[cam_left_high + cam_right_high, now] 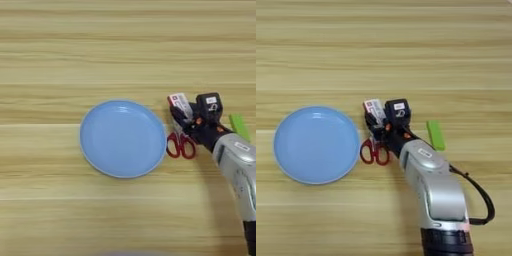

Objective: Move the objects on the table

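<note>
The right gripper (375, 125) stood low over the red-handled steel scissors (374, 151), which lay on the light yellowish wooden table (406, 50) just beside the right rim of the round pale blue plate (316, 144). Whether the black fingers were closed on the scissors I cannot tell. The small bright green rectangular block (435, 134) lay near, to the right of the silver forearm (431, 185). A small white box with red and black marks was at the gripper's fingers; its writing was not readable.
</note>
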Controlling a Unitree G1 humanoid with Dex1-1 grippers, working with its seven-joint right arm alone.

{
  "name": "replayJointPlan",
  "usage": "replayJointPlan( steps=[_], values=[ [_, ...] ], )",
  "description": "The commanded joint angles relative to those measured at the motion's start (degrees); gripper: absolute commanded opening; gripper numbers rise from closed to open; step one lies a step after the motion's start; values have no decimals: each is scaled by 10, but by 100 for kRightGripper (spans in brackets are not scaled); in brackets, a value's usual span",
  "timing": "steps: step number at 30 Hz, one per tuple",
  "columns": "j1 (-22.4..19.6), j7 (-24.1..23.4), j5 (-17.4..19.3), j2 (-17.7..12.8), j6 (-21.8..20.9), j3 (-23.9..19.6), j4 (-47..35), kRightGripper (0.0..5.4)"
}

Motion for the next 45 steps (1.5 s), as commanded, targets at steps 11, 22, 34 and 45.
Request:
replayJointPlan(
  steps=[11, 22, 34, 45],
  values=[
    [-46, -18, -3, -57, -65, -69, 47, 209],
    [-57, -29, -7, -101, -102, -128, 117, 209],
    [-58, -34, -5, -129, -121, -166, 155, 209],
    [-65, -40, -9, -155, -140, -189, 210, 209]
  ],
)
